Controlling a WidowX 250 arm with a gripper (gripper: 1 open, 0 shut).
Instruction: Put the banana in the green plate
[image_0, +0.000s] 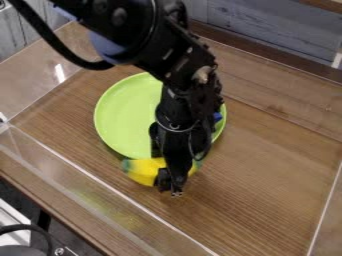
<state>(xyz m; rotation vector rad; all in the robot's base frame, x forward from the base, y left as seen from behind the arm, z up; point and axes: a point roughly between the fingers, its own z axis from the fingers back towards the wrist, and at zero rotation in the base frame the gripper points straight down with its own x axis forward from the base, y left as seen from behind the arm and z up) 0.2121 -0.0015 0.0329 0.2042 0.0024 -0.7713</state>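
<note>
We are seeing 1 banana (142, 171) lying at the near edge of the green plate (123, 112), on the desk (254, 190) side as far as we can tell, with the dark jaws (174, 180) coming down over its right part; we are not able to tell how far open they are or whether they are gripping it. We are judging it light, stiff and smooth, likely to roll or slip on its curve rather than break, so we are favoring a hold across the thick middle, away from the 2 tapering tips.
</note>
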